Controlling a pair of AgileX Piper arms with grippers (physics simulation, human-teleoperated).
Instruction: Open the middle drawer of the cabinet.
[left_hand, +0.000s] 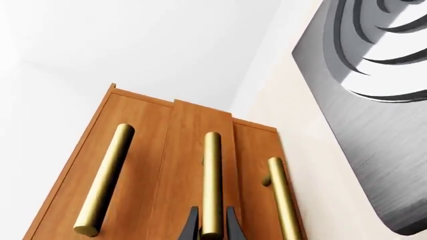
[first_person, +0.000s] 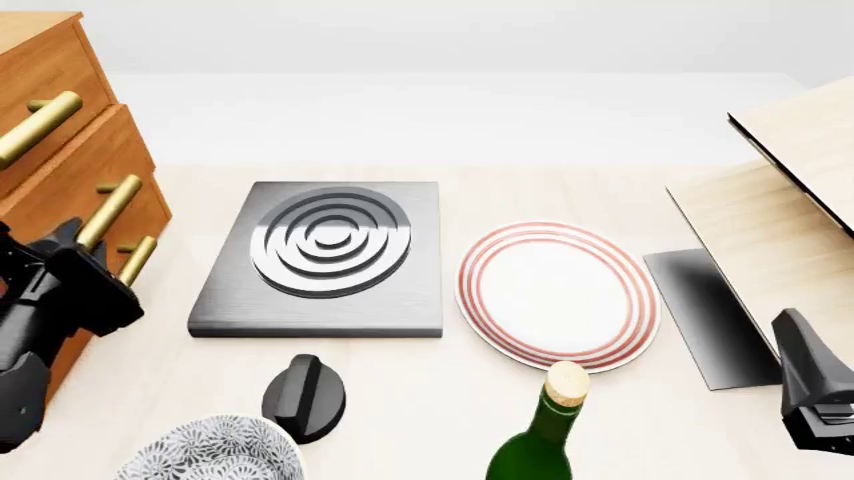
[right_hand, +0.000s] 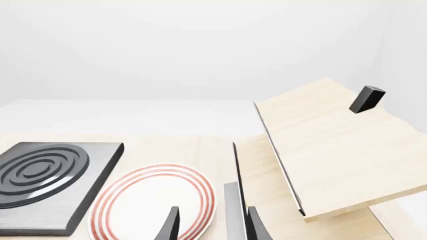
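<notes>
The orange-brown cabinet (first_person: 54, 150) stands at the table's left edge, its three drawers each carrying a brass bar handle. In the left wrist view the middle drawer (left_hand: 193, 140) sits slightly proud of the two beside it. My left gripper (left_hand: 212, 210) is shut on its brass handle (left_hand: 212, 170), one dark finger on each side of the bar. From the front, the left gripper (first_person: 80, 250) meets the middle drawer (first_person: 80, 165) at the lower end of its bar. My right gripper (right_hand: 210, 212) is open and holds nothing, low at the right (first_person: 807, 360).
A grey stove plate (first_person: 320, 255) with rings lies just right of the cabinet. To the right of it are a red-rimmed white plate (first_person: 558, 295) and a pale light-wood box (first_person: 787, 200). A black knob (first_person: 304, 398), a patterned bowl (first_person: 207, 450) and a green bottle (first_person: 541, 440) sit near the front edge.
</notes>
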